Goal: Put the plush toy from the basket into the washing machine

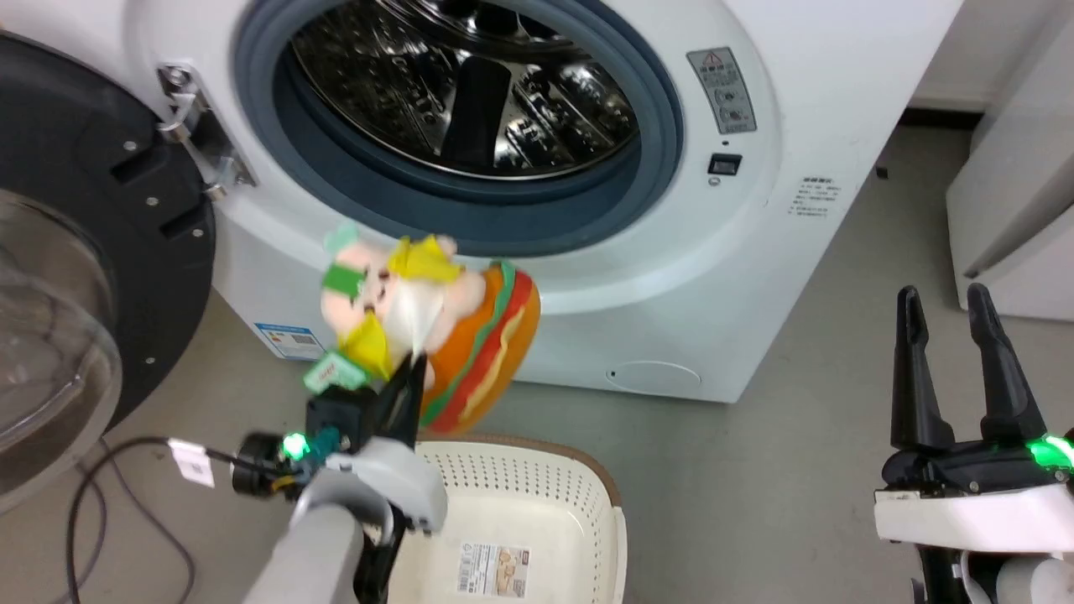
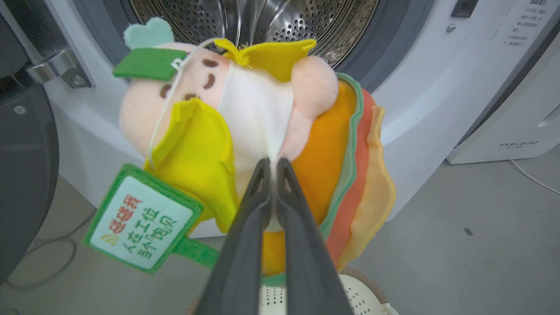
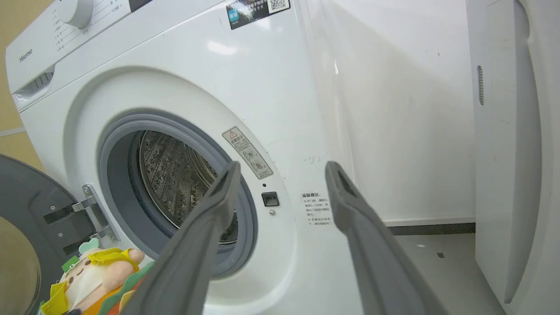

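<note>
My left gripper [image 1: 409,369] [image 2: 272,168] is shut on the plush toy [image 1: 428,323] [image 2: 245,131], pinching its white front, and holds it in the air above the basket [image 1: 537,495]. The toy is a pale pink figure with yellow pieces on orange, red and green burger layers; its green and white tag [image 2: 142,218] dangles to the left. It hangs just below the grey ring of the washing machine [image 1: 755,252] [image 3: 271,87], whose steel drum [image 1: 470,84] is open. The toy [image 3: 96,280] also shows at the lower left of the right wrist view. My right gripper [image 1: 952,327] [image 3: 282,168] stands open at the right, holding nothing.
The black round door [image 1: 75,252] is swung open to the left, with a steel hinge [image 1: 197,126]. A dark cable [image 1: 109,478] lies on the floor at the left. A white FEELBIRD appliance [image 2: 520,122] stands to the right of the washer. The basket's label [image 1: 495,570] lies on its inner bottom.
</note>
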You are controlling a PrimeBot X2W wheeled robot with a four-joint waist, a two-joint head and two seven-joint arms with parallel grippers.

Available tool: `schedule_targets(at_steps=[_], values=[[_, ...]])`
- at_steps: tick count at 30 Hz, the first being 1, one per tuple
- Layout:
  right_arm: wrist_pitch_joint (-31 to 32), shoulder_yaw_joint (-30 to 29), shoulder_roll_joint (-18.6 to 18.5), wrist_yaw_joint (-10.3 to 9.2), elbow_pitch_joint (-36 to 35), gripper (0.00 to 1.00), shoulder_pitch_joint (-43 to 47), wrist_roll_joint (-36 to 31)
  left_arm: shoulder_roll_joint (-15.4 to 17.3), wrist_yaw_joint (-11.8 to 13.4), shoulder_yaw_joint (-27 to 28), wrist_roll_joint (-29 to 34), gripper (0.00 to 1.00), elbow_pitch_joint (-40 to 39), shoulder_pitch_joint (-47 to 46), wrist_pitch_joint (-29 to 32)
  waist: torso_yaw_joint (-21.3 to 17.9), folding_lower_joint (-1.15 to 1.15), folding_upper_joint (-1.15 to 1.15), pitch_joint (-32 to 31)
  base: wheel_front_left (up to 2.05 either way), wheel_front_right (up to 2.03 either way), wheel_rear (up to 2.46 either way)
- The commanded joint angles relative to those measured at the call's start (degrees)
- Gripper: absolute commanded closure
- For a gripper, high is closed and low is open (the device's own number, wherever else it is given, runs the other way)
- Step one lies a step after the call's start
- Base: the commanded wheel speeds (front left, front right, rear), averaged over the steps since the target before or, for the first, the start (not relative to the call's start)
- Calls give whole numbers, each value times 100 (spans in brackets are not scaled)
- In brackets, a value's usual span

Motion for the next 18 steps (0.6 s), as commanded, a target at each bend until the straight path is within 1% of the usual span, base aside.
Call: schedule_targets(at_steps=[1,8,18], values=[[-25,-17,-3,-4,-29,0,-78,14,-37,17,91,55,100,-83,-191,-32,-55,1,0,88,0,0,0],[-25,11,-3,-4,-86,0,-334,6,-77,-7,611,208,100,-190,-729,-32,-256,1,0,473,0,0,0],[-25,99,-3,-4,-182,0,-735,-22,33,-111,1229,438,100,-61,-1604,-32,-668,1,0,1168,0,0,0]])
